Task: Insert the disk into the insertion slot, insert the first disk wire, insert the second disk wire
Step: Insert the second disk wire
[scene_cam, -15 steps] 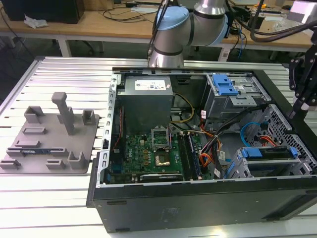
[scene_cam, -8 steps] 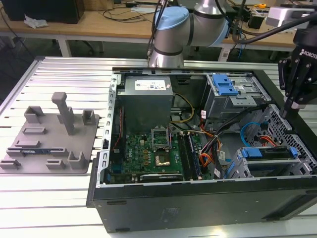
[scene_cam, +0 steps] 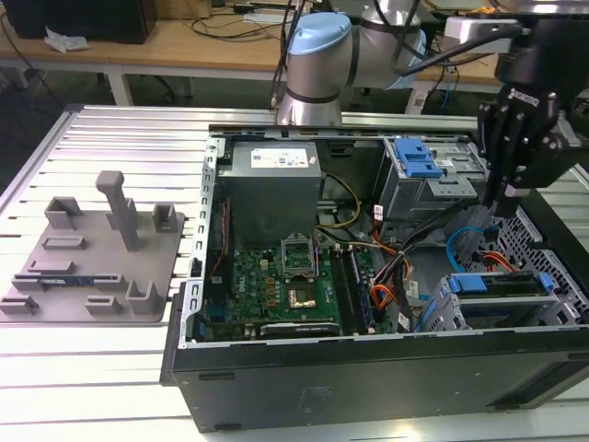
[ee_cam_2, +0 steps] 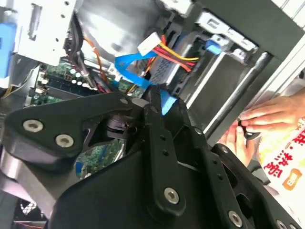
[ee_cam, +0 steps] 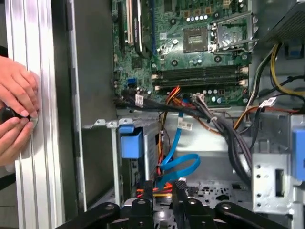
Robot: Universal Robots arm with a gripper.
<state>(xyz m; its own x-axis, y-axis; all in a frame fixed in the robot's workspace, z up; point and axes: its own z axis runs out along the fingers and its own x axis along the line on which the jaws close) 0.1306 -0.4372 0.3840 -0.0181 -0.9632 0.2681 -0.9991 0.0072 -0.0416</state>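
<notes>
Exterior view: slatted table (scene_cam: 120, 138) carrying an open case (scene_cam: 368, 368), with a grey fixture tray (scene_cam: 92, 258) on the exterior view's left; arm (scene_cam: 322, 55) reaching over the case from its far side; power supply (scene_cam: 274, 184) and motherboard (scene_cam: 276, 285) inside the case; slot (scene_cam: 479, 318), a grey metal cage at the case's corner on the exterior view's right, with the disk (scene_cam: 502, 284) in its blue carrier lying along it, apparently seated, so the first step is judged done; gripper (scene_cam: 497, 198) poised just above and behind the disk, over loose cabling. Second wrist view: gripper (ee_cam_2: 159, 98) with jaws drawn nearly together and the end of a blue wire (ee_cam_2: 133, 64) below them, not yet clamped; a red and yellow wire bundle (ee_cam_2: 171, 50) hangs close by, free. First wrist view: the blue wire (ee_cam: 178, 164) loops down towards the gripper (ee_cam: 164, 188); whether any connector is already mated to the disk cannot be told, so both wire steps are judged outstanding; a person's hands (ee_cam: 14, 109) rest at the table edge, well apart from the gripper, around a small dark object.
</notes>
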